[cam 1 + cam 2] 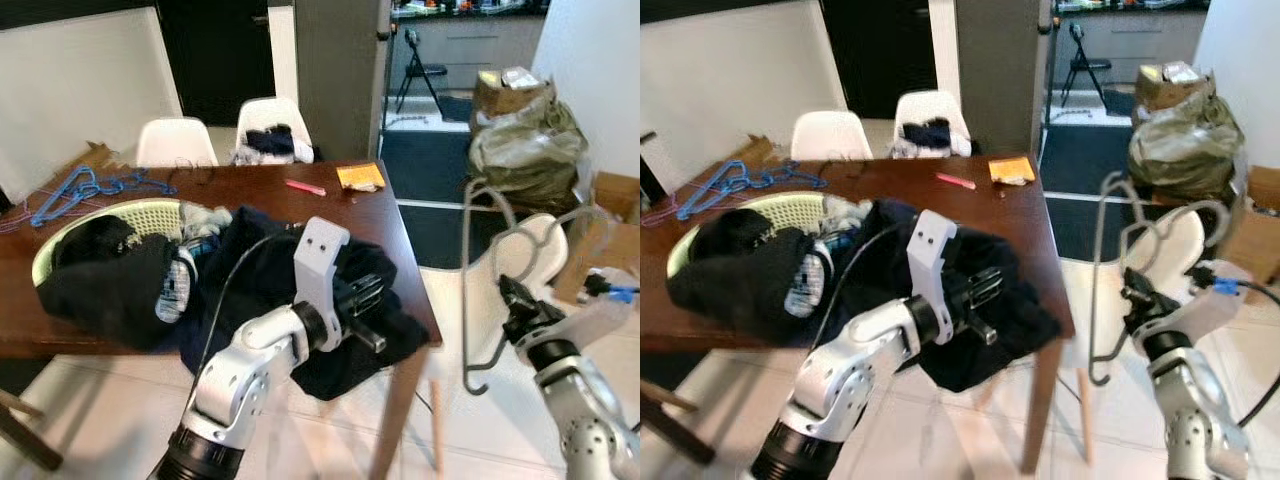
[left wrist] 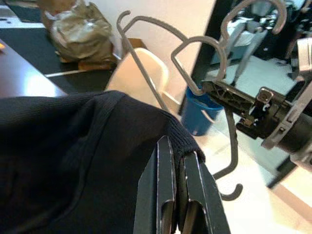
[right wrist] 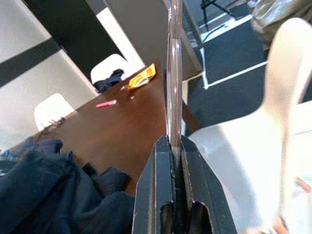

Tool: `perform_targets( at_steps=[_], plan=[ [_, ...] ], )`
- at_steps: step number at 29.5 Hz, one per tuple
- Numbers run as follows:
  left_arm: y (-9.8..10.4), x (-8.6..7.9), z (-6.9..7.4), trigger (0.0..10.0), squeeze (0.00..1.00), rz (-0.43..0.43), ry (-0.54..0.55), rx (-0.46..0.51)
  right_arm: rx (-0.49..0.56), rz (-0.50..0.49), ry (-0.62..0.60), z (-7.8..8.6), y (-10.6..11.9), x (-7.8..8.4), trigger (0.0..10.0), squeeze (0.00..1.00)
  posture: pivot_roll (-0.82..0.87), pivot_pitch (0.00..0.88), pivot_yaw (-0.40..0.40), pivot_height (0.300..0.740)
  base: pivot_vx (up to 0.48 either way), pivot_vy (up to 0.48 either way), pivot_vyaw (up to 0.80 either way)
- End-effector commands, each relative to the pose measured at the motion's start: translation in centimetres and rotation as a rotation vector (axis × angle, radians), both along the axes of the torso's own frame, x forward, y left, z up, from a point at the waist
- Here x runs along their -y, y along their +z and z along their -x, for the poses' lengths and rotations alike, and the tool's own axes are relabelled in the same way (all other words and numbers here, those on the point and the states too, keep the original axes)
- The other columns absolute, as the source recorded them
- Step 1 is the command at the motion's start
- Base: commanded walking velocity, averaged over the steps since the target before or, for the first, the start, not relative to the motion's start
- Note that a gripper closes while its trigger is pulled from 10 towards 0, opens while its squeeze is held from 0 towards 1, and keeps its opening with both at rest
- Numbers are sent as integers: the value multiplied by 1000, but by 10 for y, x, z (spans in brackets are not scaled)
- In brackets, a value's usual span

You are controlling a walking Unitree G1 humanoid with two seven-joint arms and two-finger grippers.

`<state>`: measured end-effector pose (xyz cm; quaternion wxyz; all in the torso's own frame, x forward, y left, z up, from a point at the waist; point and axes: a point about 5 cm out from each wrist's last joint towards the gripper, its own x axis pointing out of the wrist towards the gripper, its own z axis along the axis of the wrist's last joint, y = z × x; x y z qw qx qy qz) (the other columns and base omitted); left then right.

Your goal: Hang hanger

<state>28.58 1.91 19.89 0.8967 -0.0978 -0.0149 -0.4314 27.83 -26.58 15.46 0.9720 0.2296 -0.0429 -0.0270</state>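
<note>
A grey wire hanger (image 1: 467, 262) is held on its side to the right of the table, over a white chair (image 1: 535, 250). My right gripper (image 1: 512, 296) is shut on its wire just below the hook; in the right wrist view the wire (image 3: 174, 92) rises straight from between the closed fingers (image 3: 161, 195). A dark navy garment (image 1: 270, 280) lies heaped over the table's near right corner. My left gripper (image 1: 372, 318) is at that corner, shut on the garment's hem (image 2: 187, 146). In the left wrist view the hanger (image 2: 146, 83) stands a short way beyond the cloth.
A pale green laundry basket (image 1: 150, 212) full of dark clothes sits on the brown table (image 1: 270, 190). Blue hangers (image 1: 85, 188) lie at the far left. A pink pen (image 1: 305, 187) and yellow packet (image 1: 361, 177) lie near the far edge. White chairs (image 1: 176, 142) stand behind; bags (image 1: 525, 140) are piled at the right.
</note>
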Motion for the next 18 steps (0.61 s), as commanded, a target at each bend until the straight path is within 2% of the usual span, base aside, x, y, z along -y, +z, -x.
perform_targets(
  at_steps=[1, 9, 18],
  plan=[
    [-5, 0, 3, 10000, 0, -3, 5, -24, -22, 12, 33, -4, -5, -8, 10000, 0, -27, 0, -14, 740, -386, 0, 0],
    [-5, 6, 7, 10000, 0, -9, -23, -26, -31, 22, 32, -5, -6, -8, 10000, 0, -34, 0, -12, 740, -457, 0, 0],
    [-7, 6, 7, 10000, 0, -21, -27, -28, -50, 33, 30, -5, -8, -7, 10000, 0, -39, 0, -12, 740, -459, 0, 0]
  ],
)
